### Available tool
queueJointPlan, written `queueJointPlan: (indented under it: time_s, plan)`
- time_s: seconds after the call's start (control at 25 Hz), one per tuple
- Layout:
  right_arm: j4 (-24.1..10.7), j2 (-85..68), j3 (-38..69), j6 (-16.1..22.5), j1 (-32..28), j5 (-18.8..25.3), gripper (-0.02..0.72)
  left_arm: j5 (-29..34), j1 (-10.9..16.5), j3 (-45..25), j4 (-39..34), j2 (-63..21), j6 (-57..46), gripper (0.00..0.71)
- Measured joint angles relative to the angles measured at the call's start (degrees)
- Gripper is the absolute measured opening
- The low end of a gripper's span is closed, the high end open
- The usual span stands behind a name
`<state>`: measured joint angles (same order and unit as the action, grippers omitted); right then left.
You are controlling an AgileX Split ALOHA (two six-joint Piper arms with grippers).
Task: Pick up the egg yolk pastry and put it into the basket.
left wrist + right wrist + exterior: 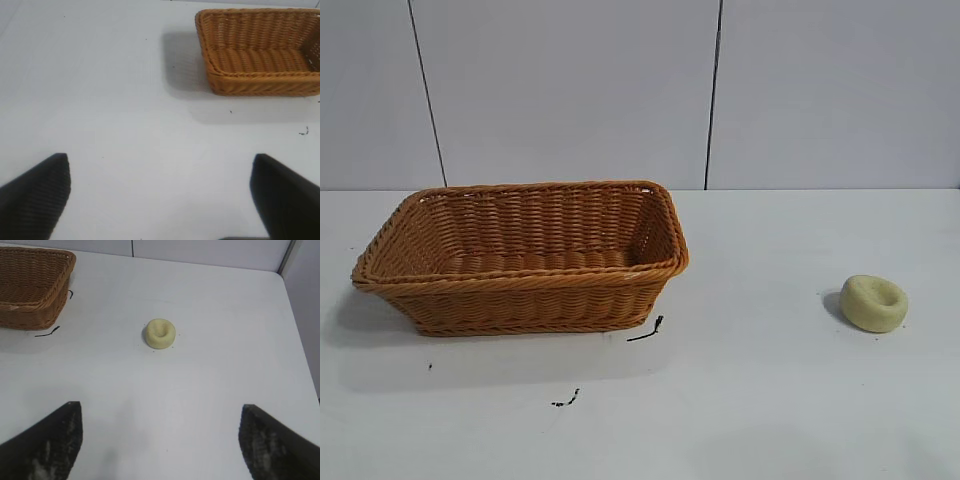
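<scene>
A white table (770, 400) is stretching back to a pale panelled wall (570, 90). The basket (520, 258) is sitting on the left, and the egg yolk pastry (873, 302) is lying well apart on the right. The left gripper (160, 195) and the right gripper (160, 440) are hovering over bare table, fingers (50, 440) spread wide, grasping nothing.

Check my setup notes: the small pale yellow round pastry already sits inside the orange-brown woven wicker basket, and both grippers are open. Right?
Not quite. The small pale yellow round pastry lies on the white table, apart from the orange-brown woven wicker basket, as the exterior view shows. Both grippers are open.
</scene>
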<state>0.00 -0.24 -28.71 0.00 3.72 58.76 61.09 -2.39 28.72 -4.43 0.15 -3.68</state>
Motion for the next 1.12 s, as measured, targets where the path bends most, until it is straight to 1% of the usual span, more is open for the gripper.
queueJointPlan:
  time_s: [0.4,0.56,0.64,0.84,1.0,1.12]
  plan:
    - [0.0,0.0,0.0,0.0,0.0,0.0,0.596,0.0,0.0,0.0,0.0,0.0,0.0,0.696]
    - [0.0,3.3,-0.6,0.0,0.0,0.0,0.650,0.0,0.0,0.0,0.0,0.0,0.0,0.696]
    - [0.0,8.5,-1.8,0.0,0.0,0.0,0.673,0.0,0.0,0.0,0.0,0.0,0.0,0.696]
    - [0.0,27.9,-6.1,0.0,0.0,-0.6,0.683,0.0,0.0,0.0,0.0,0.0,0.0,0.696]
    - [-0.3,45.1,-10.7,0.0,0.0,-2.9,0.683,0.0,0.0,0.0,0.0,0.0,0.0,0.696]
    - [-0.3,57.6,-15.6,0.0,0.0,-5.9,0.683,0.0,0.0,0.0,0.0,0.0,0.0,0.696]
